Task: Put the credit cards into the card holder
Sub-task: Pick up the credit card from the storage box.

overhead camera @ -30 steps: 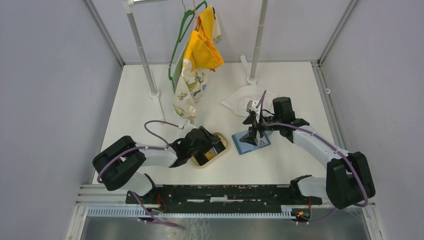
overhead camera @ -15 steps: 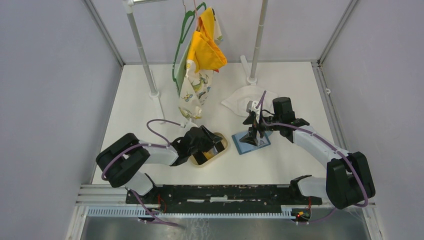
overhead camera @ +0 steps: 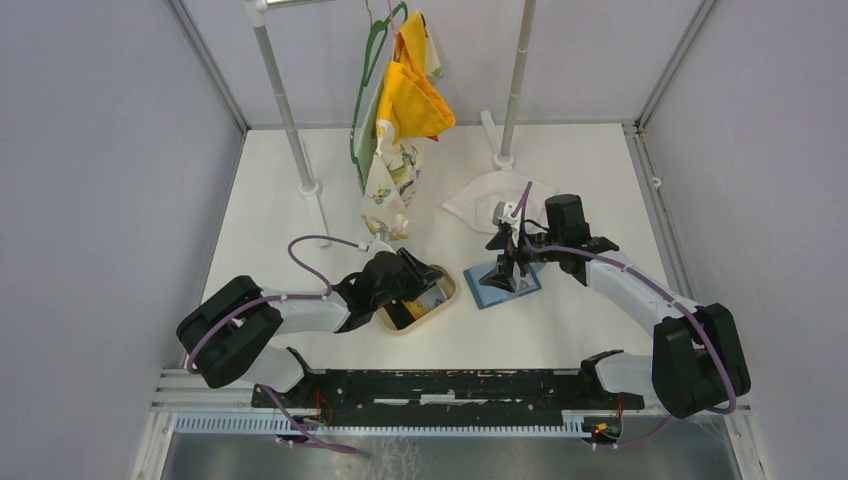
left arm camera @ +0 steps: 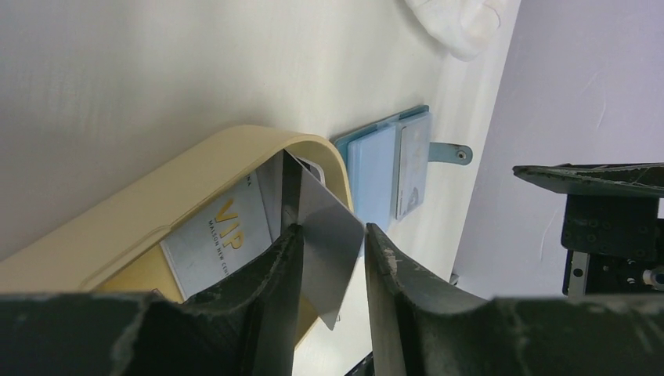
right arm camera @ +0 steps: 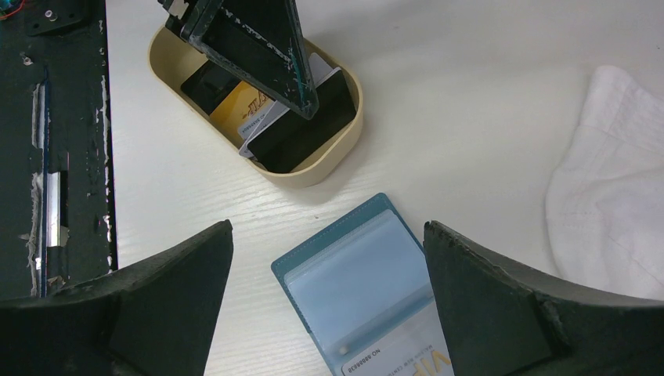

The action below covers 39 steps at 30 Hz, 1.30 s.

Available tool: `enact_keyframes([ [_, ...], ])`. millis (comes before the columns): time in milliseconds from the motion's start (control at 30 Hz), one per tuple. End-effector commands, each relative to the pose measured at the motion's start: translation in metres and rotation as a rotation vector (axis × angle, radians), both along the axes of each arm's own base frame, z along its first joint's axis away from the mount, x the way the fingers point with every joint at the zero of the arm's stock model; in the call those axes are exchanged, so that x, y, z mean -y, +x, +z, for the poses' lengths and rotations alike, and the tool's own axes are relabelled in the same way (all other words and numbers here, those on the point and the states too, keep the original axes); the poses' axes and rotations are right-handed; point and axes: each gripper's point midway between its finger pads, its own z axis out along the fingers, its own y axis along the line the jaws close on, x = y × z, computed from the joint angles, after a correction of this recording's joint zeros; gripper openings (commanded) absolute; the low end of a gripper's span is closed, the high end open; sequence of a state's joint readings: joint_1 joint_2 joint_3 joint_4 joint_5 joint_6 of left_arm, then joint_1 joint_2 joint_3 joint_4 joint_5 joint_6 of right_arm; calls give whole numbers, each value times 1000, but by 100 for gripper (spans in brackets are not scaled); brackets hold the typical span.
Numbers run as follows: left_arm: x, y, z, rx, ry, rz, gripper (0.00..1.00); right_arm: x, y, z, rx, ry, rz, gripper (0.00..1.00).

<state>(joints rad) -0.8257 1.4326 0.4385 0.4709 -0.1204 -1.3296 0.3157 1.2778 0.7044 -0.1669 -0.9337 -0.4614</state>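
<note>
Closing on a credit card, the left gripper has tipped it up from the tray, ready for the card holder under the spread right gripper.

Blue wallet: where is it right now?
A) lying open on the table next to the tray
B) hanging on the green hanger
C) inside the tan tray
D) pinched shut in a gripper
A: the card holder lies open and flat on the table, just outside the tan tray, below the open right gripper.
</note>
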Motion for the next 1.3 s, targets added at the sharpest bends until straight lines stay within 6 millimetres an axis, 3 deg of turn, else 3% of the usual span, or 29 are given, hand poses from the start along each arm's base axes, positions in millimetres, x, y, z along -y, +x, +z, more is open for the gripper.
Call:
enact_keyframes([
  [0,-4,-1,1,25,41,-31,41,-2,8,14,56,16,3,97],
  [233,-7,-4,-17,-28,98,-31,42,-2,8,15,58,17,2,97],
  [533,-16,-5,-10,-9,108,-18,41,-2,8,14,56,16,4,97],
  [1267,-42,-11,-17,-29,176,19,31,-2,7,14,51,19,7,97],
])
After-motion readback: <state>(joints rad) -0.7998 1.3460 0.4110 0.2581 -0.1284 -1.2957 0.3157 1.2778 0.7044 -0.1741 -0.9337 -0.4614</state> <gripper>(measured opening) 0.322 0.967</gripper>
